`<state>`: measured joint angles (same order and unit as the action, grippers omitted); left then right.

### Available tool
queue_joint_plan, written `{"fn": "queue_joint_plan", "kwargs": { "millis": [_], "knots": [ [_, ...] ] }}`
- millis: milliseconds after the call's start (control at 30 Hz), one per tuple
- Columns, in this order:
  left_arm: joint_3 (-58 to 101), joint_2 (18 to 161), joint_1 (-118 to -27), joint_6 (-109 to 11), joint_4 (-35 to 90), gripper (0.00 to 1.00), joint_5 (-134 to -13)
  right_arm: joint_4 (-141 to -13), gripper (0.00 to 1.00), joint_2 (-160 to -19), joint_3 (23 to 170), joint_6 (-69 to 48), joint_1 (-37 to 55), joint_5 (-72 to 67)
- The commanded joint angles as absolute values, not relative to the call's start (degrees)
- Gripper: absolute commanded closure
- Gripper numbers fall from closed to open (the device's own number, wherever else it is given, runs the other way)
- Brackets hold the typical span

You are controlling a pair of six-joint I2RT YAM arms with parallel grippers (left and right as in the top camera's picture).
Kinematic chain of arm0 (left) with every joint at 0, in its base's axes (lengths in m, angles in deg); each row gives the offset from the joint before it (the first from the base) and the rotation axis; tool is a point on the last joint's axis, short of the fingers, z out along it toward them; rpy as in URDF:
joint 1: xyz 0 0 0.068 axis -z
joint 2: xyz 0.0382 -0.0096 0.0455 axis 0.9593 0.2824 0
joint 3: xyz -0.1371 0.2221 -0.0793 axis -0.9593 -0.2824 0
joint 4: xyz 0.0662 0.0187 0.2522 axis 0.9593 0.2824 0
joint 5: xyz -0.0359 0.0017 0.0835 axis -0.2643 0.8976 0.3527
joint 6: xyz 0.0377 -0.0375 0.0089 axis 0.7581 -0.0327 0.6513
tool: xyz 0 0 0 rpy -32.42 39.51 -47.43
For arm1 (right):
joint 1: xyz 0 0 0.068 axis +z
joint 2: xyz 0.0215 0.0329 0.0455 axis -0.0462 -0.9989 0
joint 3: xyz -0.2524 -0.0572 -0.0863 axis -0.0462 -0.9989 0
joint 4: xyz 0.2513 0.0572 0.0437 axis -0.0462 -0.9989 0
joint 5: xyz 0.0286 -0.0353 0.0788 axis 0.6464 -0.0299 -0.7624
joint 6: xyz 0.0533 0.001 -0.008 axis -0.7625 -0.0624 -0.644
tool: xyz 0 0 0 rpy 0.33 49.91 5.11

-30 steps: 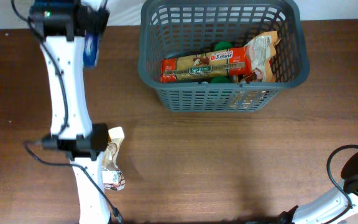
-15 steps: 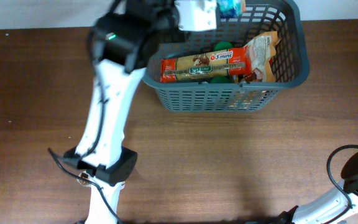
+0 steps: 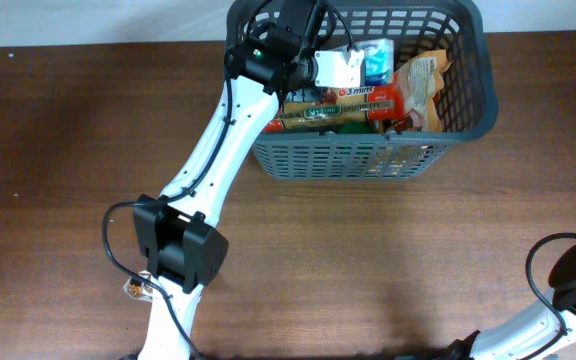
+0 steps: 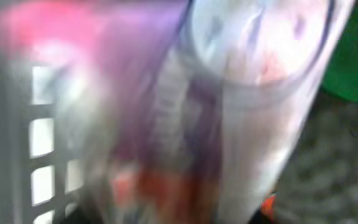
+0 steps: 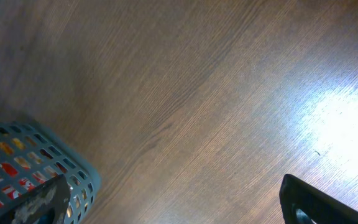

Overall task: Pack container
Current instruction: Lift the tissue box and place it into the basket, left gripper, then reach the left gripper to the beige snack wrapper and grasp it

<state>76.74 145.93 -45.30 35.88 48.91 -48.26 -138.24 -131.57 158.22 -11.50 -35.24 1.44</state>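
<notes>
Container (image 3: 468, 60): stood at the far edge of the table (image 3: 388, 260). Already held a long red-and-yellow "3 mins" packet (image 3: 333, 110), a beige pouch (image 3: 423, 85) toward its right end, and something green (image 3: 353, 126) underneath.

Left gripper (image 3: 360, 66): hung well left of the container a second before, crossed to its far rim half a second later, and now reached inside it. Sat above the long packet with a blue-and-white packet (image 3: 376, 60) at its tip. Looked like the drop-off point for one more item. Judged the packing well under way, with release the likely step in hand. Could not tell whether the jaws were parted or clamped. Hidden from overhead by the gripper's white body. Smeared in the left wrist view into a blur of clear wrapper (image 4: 253, 93) with pink and purple print, the container's slats beside it.

Right gripper (image 5: 178, 202): parked well clear of the container on its near-right side. Spread wide, held nothing, unchanged over the second. Showed both dark fingers (image 5: 319, 202) clearly, cut off at the frame edge.

Saw only part of the small pouch seen earlier on the table, left of and nearer than the container. Partly covered now by the left arm's dark joint (image 3: 183, 255), but still there.
</notes>
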Motion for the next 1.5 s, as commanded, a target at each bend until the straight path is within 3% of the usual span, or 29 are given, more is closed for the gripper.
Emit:
{"fn": "queue_joint_plan", "kwargs": {
  "millis": [0,167,400,667,800,1067,1300,1467],
  "knots": [
    [79.0,144.0,-46.1,23.6,47.6,0.01,-44.5,-138.2,0.01,-131.8,157.9,-12.0,-35.3,1.3],
    [88.1,140.1,-46.9,2.5,51.7,0.01,-33.9,-138.2,0.01,-131.8,157.9,-12.0,-35.3,1.3],
    [94.2,131.2,-51.6,1.5,63.7,0.01,-33.0,-138.2,0.01,-131.8,157.9,-12.0,-35.3,1.3],
    [93.4,130.6,-66.5,-23.8,82.7,0.01,-33.2,-138.2,0.01,-131.8,157.9,-12.0,-35.3,1.3],
    [90.4,131.7,-73.2,-27.8,90.0,0.0,-37.5,-138.2,0.01,-131.8,157.9,-12.0,-35.3,1.3],
    [74.7,127.7,-76.7,-27.8,90.0,0.02,-44.2,-138.2,0.01,-131.8,157.9,-12.0,-35.3,1.3],
    [49.5,109.4,-76.7,-28.7,89.5,0.01,-39.8,-138.2,0.01,-131.8,157.9,-12.0,-35.3,1.3],
    [24.2,95.4,-77.4,-28.6,76.0,0.01,-40.5,-138.2,0.01,-131.8,157.9,-12.0,-35.3,1.3]
  ]
}}
